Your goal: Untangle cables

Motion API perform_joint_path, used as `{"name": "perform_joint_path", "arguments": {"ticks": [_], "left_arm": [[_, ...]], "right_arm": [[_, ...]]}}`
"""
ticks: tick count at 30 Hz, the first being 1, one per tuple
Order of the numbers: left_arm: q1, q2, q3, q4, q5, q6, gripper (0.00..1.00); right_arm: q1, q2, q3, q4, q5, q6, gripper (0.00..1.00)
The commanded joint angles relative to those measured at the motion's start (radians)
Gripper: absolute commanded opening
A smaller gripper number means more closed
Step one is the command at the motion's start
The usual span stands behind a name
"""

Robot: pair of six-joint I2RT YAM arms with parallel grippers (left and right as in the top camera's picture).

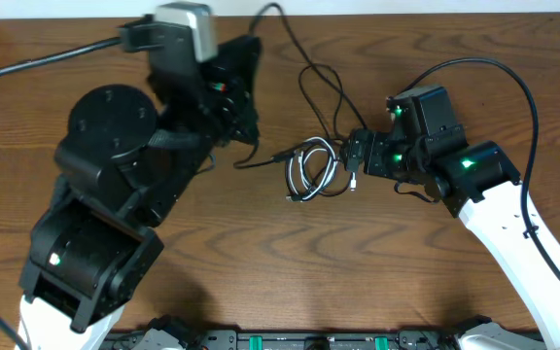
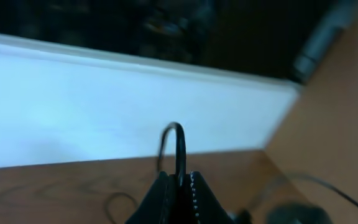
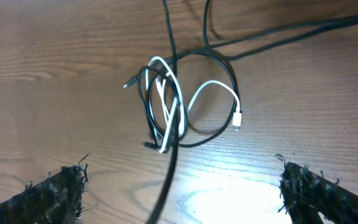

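Left wrist: left gripper (image 2: 180, 185) clenched on black cable (image 2: 180, 146); right wrist: right gripper (image 3: 182, 190) released above cables (image 3: 173, 109).

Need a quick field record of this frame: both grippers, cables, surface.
left gripper: shut on a thin black cable
right gripper: wide open above the tangle, holding nothing
tangle: short white cable coiled in with long black cables
surface: brown wooden table, tangle lying on it
status: not yet untangled
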Motion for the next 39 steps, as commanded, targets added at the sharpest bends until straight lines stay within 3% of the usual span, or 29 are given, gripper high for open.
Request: {"name": "perform_joint_path", "arguments": {"ticks": [1,6,13,16,20,24,28,39], "left_arm": [[0.005,-0.027,0.022,0.007,-0.309,-0.049,0.07],[0.005,-0.072,0.022,-0.007,-0.531,-0.049,0.08],[0.005,-0.134,0.022,-0.007,-0.628,-0.049,0.08],[0.005,-0.151,0.022,-0.007,-0.678,-0.049,0.07],[0.005,-0.152,0.022,-0.006,-0.671,-0.050,0.08],[0.005,-0.151,0.022,0.040,-0.518,-0.048,0.07],[0.005,-0.151,0.022,0.153,-0.385,0.011,0.07],[0.005,-0.153,0.022,0.063,-0.389,0.012,0.07]], "right_arm": [[0.002,-0.014,0.010,-0.011,-0.006,-0.025,0.99],[0.002,-0.014,0.008,-0.027,0.042,-0.050,0.99],[0.002,-0.012,0.007,-0.042,0.320,-0.023,0.99],[0.001,-0.009,0.007,-0.045,0.348,-0.019,0.99],[0.003,0.000,0.007,-0.035,0.241,-0.023,0.99],[0.020,0.032,0.005,0.024,0.074,-0.085,0.99],[0.058,0.102,0.003,0.109,0.049,-0.091,0.99],[0.074,0.374,0.003,0.389,-0.051,-0.034,0.99]]}}
